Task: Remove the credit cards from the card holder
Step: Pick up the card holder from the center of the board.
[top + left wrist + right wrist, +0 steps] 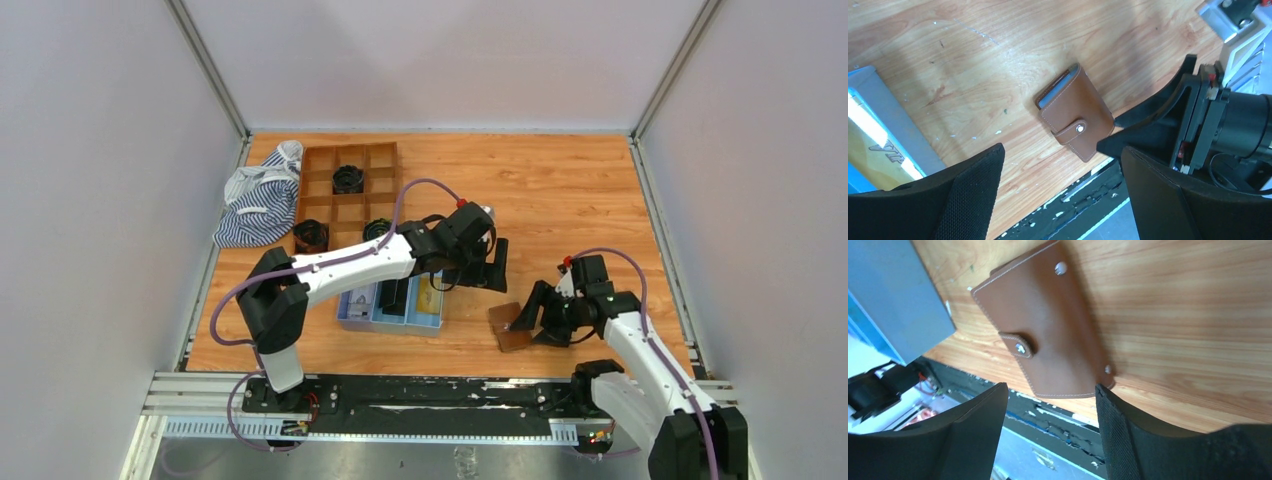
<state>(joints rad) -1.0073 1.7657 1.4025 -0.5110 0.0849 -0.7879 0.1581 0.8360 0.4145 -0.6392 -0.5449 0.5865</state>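
One card holder (512, 327) is lying flat on the table (560, 200), close to the near edge and right of the middle. Its strap is snapped shut, and in the left wrist view (1075, 117) a bluish-grey edge is showing at one end of it. No loose cards are showing on the table.

One blue tray (390, 325) is sitting just left of the holder along the same near edge, with something yellow lying in one compartment. One wooden grid box (340, 205) is standing toward the far left corner. One striped cloth (258, 205) is bunched beside it against the left edge. Three dark round things are sitting at the box, one (348, 178) in a far compartment and two at its near end.

The left gripper (495, 265) is hanging over the table beyond the tray's right end. Its fingers (973, 195) are spreading wide, released, grasping nothing and touching nothing.

The right gripper (535, 315) is reaching in low from the right. Its fingers (1148, 440) are standing well apart, unclenched, with their tips right at the holder's right edge. The right wrist view is showing the holder (1048, 325) lying just past the tips rather than clamped between them. Whether a tip is actually touching the leather cannot be told.
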